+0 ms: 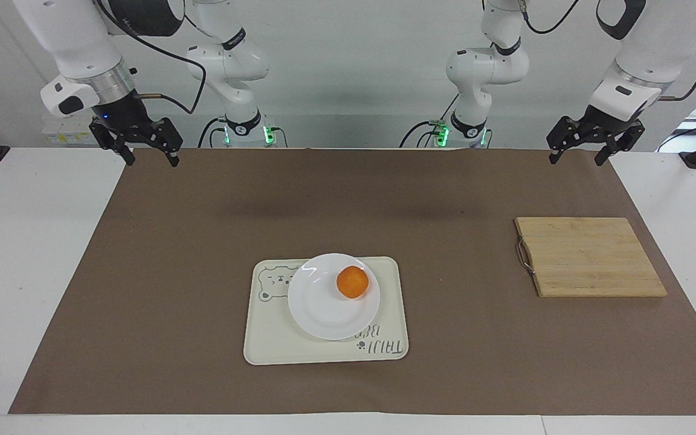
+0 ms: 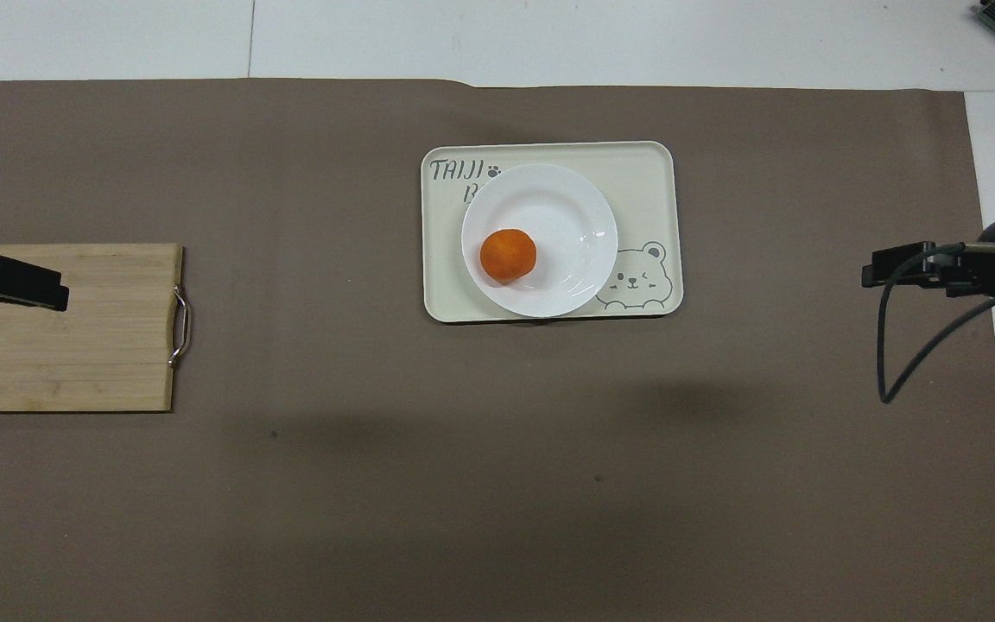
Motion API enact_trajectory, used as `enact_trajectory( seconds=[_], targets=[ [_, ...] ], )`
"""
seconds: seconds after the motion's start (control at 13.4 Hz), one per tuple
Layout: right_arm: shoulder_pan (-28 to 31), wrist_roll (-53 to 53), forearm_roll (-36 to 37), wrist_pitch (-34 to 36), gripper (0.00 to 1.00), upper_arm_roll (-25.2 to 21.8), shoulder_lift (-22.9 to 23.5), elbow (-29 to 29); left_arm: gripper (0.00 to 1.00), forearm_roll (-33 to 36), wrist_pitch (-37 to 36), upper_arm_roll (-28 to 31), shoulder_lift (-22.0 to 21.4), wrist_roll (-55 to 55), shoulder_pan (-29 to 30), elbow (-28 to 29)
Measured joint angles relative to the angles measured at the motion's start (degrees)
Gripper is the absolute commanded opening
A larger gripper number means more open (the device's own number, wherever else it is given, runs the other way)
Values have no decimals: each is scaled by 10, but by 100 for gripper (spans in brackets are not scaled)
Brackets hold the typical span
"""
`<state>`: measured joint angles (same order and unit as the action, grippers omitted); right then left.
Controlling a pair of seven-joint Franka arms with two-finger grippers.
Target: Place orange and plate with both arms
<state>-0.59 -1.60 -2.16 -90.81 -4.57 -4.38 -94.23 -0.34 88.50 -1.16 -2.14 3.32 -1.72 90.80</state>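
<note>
The orange (image 1: 353,283) (image 2: 508,256) sits in the white plate (image 1: 324,314) (image 2: 571,212), off centre toward the left arm's end of the table. The plate rests on a cream bear-print tray (image 1: 269,344) (image 2: 649,173) mid-table. My right gripper (image 1: 150,159) (image 2: 888,267) is open and empty, raised over the mat's edge at the right arm's end, well apart from the tray. My left gripper (image 1: 576,159) (image 2: 35,287) is open and empty, raised at the left arm's end, and waits there.
A bamboo cutting board (image 1: 589,257) (image 2: 74,354) with a metal handle lies toward the left arm's end. A brown mat (image 1: 203,241) covers most of the white table.
</note>
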Motion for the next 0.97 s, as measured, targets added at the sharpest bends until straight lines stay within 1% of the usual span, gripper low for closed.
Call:
enact_trajectory(
  seconds=[0.15, 0.3, 0.97],
  targets=[
    [0, 0, 13, 19, 100, 1, -10, 15, 100, 0, 0, 0, 0, 0, 0, 0],
    [-1, 0, 18, 24, 100, 6, -20, 15, 100, 0, 0, 0, 0, 0, 0, 0],
    [-6, 6, 19, 23, 100, 10, -21, 12, 100, 0, 0, 0, 0, 0, 0, 0]
  ],
)
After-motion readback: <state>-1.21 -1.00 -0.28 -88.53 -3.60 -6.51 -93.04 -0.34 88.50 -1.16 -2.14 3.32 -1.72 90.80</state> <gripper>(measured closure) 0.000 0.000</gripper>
